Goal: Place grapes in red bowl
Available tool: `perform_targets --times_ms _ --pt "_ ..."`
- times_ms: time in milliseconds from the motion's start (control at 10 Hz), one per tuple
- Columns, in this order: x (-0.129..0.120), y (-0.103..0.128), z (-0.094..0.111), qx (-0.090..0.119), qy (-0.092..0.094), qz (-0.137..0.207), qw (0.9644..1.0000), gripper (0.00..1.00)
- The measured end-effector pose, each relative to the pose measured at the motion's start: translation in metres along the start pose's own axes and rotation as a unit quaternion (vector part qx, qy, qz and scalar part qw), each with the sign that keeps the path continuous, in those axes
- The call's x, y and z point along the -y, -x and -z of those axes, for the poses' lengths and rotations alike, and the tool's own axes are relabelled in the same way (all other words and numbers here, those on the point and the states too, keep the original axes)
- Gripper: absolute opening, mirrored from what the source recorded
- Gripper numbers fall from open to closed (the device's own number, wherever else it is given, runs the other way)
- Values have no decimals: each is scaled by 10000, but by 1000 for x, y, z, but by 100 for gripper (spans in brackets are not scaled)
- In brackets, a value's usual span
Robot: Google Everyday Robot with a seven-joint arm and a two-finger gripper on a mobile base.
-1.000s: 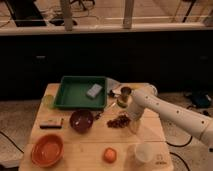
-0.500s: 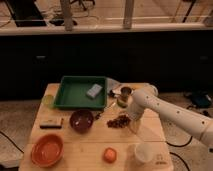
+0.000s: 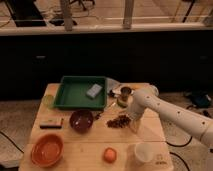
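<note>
The grapes [image 3: 119, 121], a small loose dark reddish-brown bunch, lie on the wooden table [image 3: 95, 150] right of centre. A dark red bowl [image 3: 81, 120] stands just left of them. An orange-red bowl [image 3: 47, 150] stands at the front left corner. My gripper [image 3: 131, 123] hangs from the white arm [image 3: 165, 112], which reaches in from the right. It points down at the table, right beside the right edge of the grapes. I cannot tell whether it touches them.
A green tray [image 3: 75, 95] holding a grey sponge [image 3: 93, 90] sits at the back. A can [image 3: 124, 95] stands behind the gripper. An orange fruit [image 3: 109, 154] and a white cup [image 3: 143, 152] are at the front. A small dark bar [image 3: 51, 123] lies at the left.
</note>
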Motion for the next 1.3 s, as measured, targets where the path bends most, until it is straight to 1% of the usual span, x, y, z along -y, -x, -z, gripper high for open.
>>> perform_targets --times_ms 1300 --pt "-1 -3 0 133 -25 114 9998 80"
